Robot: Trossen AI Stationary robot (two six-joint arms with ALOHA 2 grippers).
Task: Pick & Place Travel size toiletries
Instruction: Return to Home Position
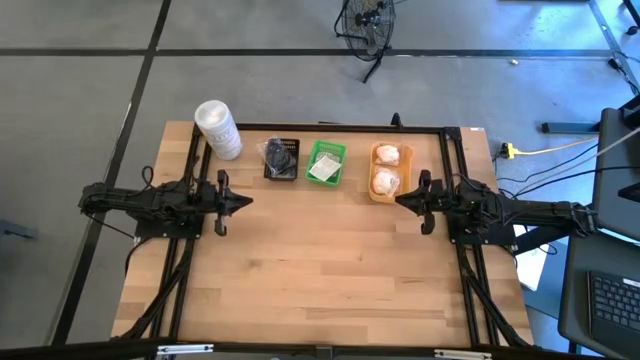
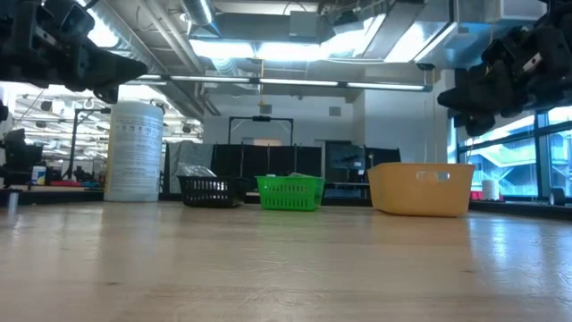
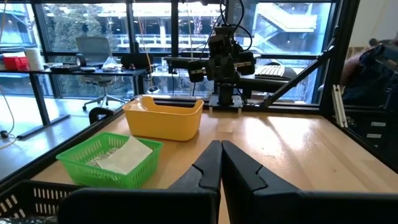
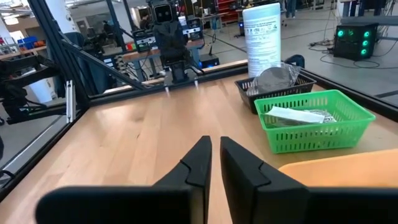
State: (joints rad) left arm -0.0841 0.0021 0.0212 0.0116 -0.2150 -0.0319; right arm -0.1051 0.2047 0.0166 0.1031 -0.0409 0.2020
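Observation:
The toiletries lie in three small trays along the table's far side. Black round pads [image 1: 278, 153] are in the black tray [image 1: 283, 171]. Flat white sachets [image 1: 323, 170] are in the green tray [image 1: 334, 151]. Two white clear-wrapped bundles [image 1: 386, 155] are in the orange tray [image 1: 375, 190]. My left gripper [image 1: 245, 200] hovers above the table, near and left of the black tray, shut and empty. My right gripper [image 1: 400, 197] hovers just near the orange tray, shut and empty. Each points toward the other.
A tall white cylindrical tub [image 1: 218, 128] stands upright at the far left, beside the black tray. A black frame [image 1: 452, 160] borders the table's far and side edges. Bare wood [image 1: 320, 260] spreads between the arms and toward the near edge.

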